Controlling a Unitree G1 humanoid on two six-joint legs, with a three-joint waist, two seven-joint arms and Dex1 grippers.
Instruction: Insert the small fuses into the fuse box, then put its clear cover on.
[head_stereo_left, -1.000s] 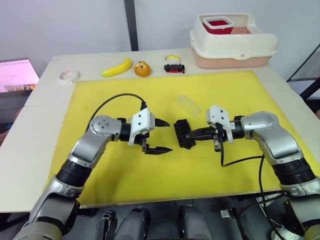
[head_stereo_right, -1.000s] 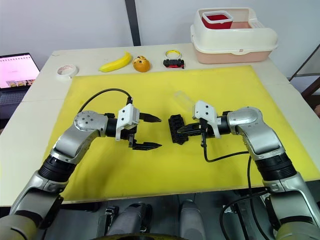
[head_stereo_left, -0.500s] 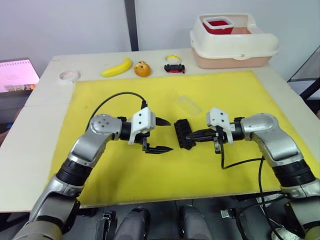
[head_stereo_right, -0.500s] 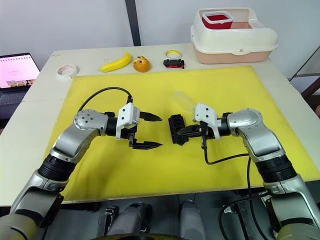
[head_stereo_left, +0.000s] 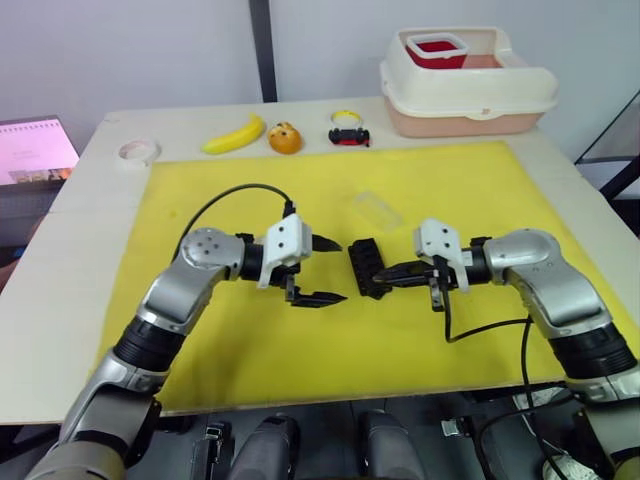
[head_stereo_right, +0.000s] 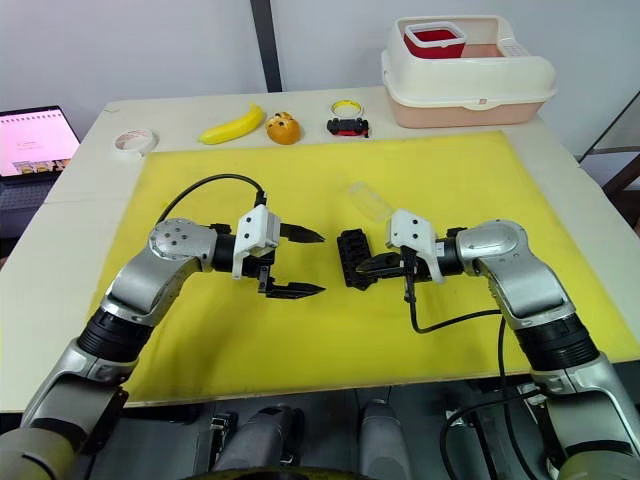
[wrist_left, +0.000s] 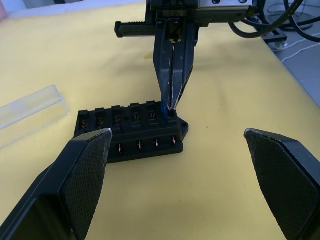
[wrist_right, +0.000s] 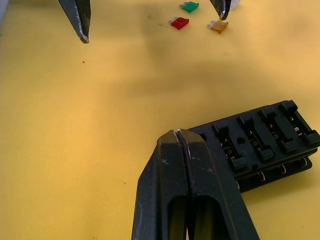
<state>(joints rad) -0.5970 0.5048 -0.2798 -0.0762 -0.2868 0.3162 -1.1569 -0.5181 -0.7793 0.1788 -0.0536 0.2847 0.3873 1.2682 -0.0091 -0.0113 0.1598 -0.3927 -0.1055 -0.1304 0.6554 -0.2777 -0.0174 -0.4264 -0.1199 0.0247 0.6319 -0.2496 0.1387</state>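
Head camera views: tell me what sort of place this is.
Probably a lab test bench for robot practice: a yellow mat covers a table, with a fuse box, banana and laptop around.

A pale cream counter (head_stereo_left: 70, 250) carries a large yellow mat (head_stereo_left: 250, 340) that covers most of its top — bare margins show along the far edge and the left side. Behind it stands a plain light grey wall (head_stereo_left: 130, 50), split by 1 dark vertical post (head_stereo_left: 260, 50). At the far left, beside the counter, a laptop screen (head_stereo_left: 35, 150) glows pink and white. At the far right a dark metal frame (head_stereo_left: 612, 150) stands past the counter's edge. The light is even and soft — shadows on the mat are faint.
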